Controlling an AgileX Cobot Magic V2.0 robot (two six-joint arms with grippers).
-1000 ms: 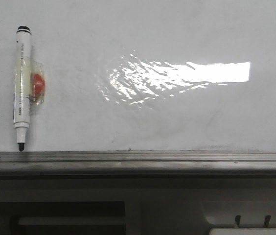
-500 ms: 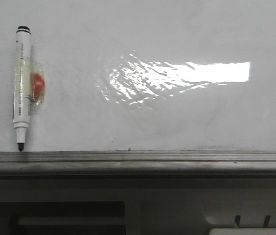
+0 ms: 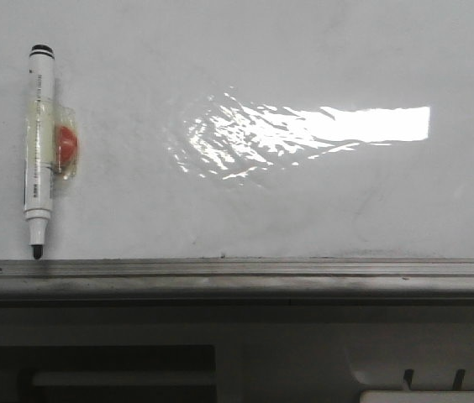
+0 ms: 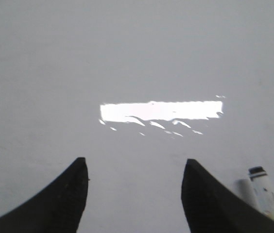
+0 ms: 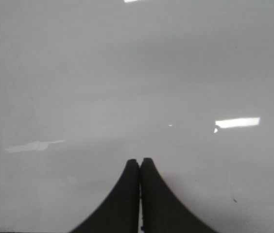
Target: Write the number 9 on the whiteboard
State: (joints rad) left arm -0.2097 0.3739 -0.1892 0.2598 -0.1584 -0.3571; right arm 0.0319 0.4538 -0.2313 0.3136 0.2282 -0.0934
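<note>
The whiteboard [image 3: 304, 201] fills the front view, glossy white with a bright glare patch. No number 9 shows on it. A white marker pen [image 3: 39, 151] with a black tip lies at the board's left, tip toward the grey rail, with a clear wrap and a red blob on its middle. Neither gripper shows in the front view. My left gripper [image 4: 134, 167] is open and empty above the board, and the marker's end [image 4: 262, 191] lies just beyond one finger. My right gripper [image 5: 140, 162] is shut and empty above bare board.
A grey metal rail [image 3: 237, 270] edges the board's near side. Below it are a grey ledge and panel [image 3: 287, 353] with a dark slot at the left. Faint smudges mark the board's right half.
</note>
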